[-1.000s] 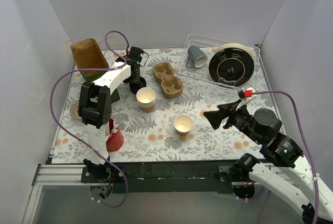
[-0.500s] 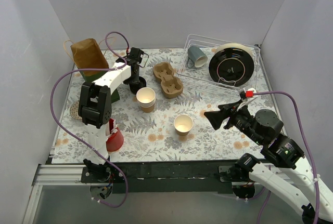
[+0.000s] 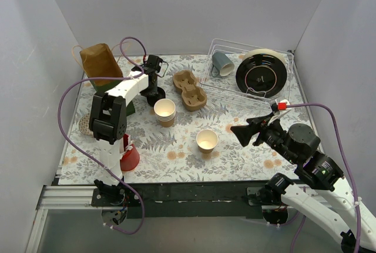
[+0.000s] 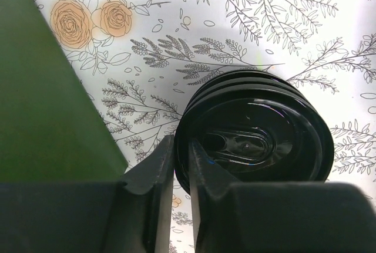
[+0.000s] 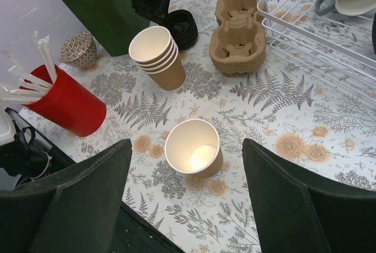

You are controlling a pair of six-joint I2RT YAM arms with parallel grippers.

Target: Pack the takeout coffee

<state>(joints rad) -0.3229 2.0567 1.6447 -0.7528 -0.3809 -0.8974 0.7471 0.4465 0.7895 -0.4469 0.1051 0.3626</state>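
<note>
The worktop carries a wire rack at the back right, and a brown bag and a green box at the back left. A pulp carrier lies between them. The coffee things sit mid-worktop: a stack of cups just beside the carrier, and one cup alone nearer the arms. All are open-topped, with no lids on. The lids, a black stack, rest on the worktop just beside the box and behind the cup stack.

The step in hand looks like taking a lid. The left fingers are nearly pressed together, pinching the stack's rim on the box side. To do this well, the grip should hold only the top lid. A slow, straight lift would let the nested ones below fall away and keep clear of the box wall close by. The lid should then travel level to a cup and be pressed down squarely. The right fingers are spread wide and hold nothing, held high to the right of the lone cup, which they could come down to steady for capping.

Whether the pinch takes one lid or several cannot be told, because the fingers cover that edge. How many lids are stacked is unclear. The box is cut off in the wrist view, and from above the left arm hides part of the lids.
</note>
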